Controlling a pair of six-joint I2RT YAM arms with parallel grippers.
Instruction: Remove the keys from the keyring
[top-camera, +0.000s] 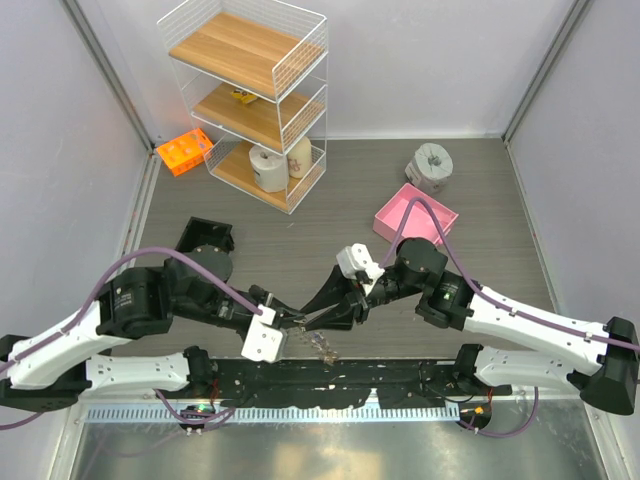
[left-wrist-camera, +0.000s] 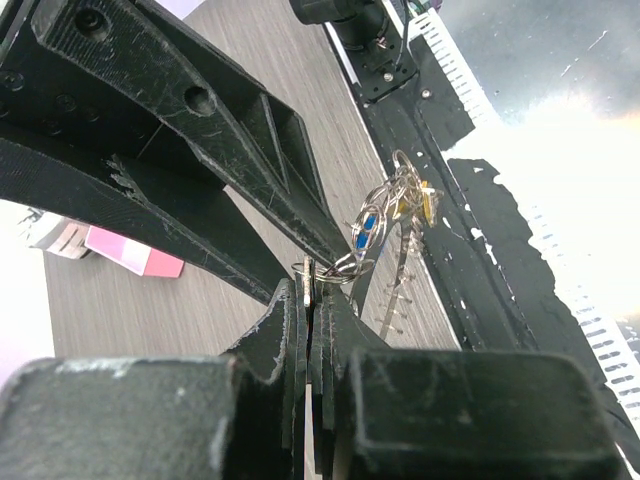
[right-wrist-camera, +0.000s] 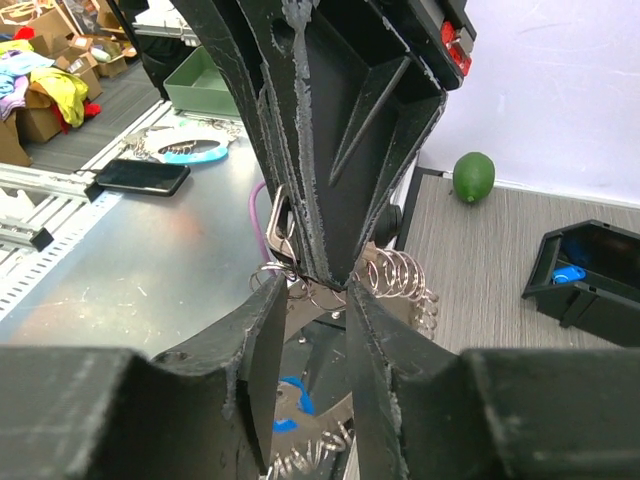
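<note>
The keyring (top-camera: 326, 347), a silvery knobbly loop, hangs between my two grippers near the table's front edge. Its coils show in the right wrist view (right-wrist-camera: 402, 280) and in the left wrist view (left-wrist-camera: 396, 290). The keys (left-wrist-camera: 388, 212), with blue and yellow heads visible, dangle bunched from small split rings; a blue head (right-wrist-camera: 291, 403) also shows below my right jaws. My left gripper (top-camera: 291, 322) (left-wrist-camera: 309, 296) is shut on a thin metal piece of the keyring. My right gripper (top-camera: 309, 319) (right-wrist-camera: 314, 291) meets it tip to tip, its jaws slightly apart and straddling the small rings.
A pink box (top-camera: 415, 215) and a grey tape roll (top-camera: 432, 165) stand at the back right. A white wire shelf (top-camera: 250, 90) and an orange rack (top-camera: 185, 150) are at the back left. A black bin (top-camera: 205, 240) sits left of centre. A black rail (top-camera: 330, 375) runs along the near edge.
</note>
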